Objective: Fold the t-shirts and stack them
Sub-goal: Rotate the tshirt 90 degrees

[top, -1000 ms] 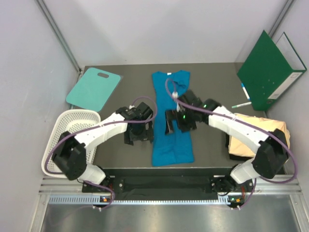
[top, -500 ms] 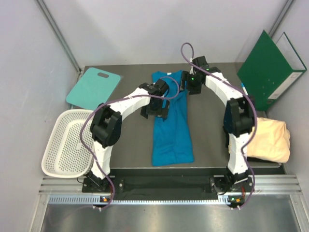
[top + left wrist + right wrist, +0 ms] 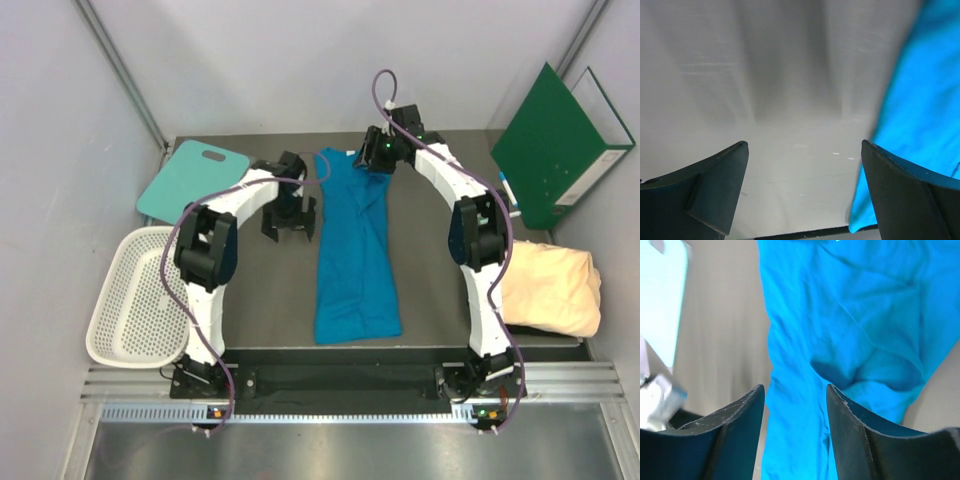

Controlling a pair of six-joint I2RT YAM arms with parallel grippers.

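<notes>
The bright blue t-shirt [image 3: 354, 250] lies flat as a long narrow strip down the middle of the table, collar end at the far side. My left gripper [image 3: 291, 230] is open and empty over bare table just left of the shirt's upper part; the shirt's edge [image 3: 925, 100] shows beside its right finger. My right gripper [image 3: 373, 163] is open over the shirt's far end, with blue cloth [image 3: 840, 315] below and between its fingers, not pinched. The cream-yellow t-shirt [image 3: 552, 290] sits as a folded bundle at the right edge.
A teal board [image 3: 195, 180] with a handle hole lies at the far left. A white mesh basket [image 3: 135, 295] stands at the left edge. A green binder [image 3: 555, 145] leans at the far right. Both arms reach far across the table.
Both grippers moved from mid-shirt toward the far end. The left gripper then moved left off the shirt onto bare table. The right gripper moved to the collar end.
</notes>
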